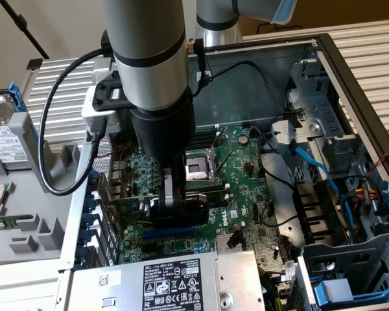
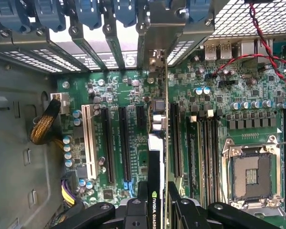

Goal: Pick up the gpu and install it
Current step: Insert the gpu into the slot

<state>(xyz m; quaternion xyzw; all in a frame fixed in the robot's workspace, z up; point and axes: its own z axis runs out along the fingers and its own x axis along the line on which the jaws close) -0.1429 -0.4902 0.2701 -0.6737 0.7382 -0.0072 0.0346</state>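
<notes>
- Exterior view: a grey robot arm (image 1: 149, 65) reaches into an open computer case (image 1: 334, 68). The jaws of its gripper (image 1: 172, 197) pinch the graphics card (image 1: 185, 210). The card has a black shroud and is held on edge, low over the green main board (image 1: 246, 175) and just beside a blue slot (image 1: 172, 231).
- Exterior view, the step in hand: this looks like lowering the card into its slot. Doing it well likely means holding the card upright, lining its lower edge along the slot, and pressing straight down without rocking (a tilt could jam one end).
- Wrist view: the gripper (image 2: 158, 212) clamps the graphics card (image 2: 155, 186) between two black fingers (image 2: 133, 212), one on each face. Seen edge-on, the card runs away from the jaws to its silver end bracket (image 2: 155, 59), which sits at the case's rear openings.
- Wrist view: the card stands between long black slots (image 2: 106, 143) on the board. I cannot tell whether its edge is already in a slot. The bracket end probably needs as much care as the slot.
</notes>
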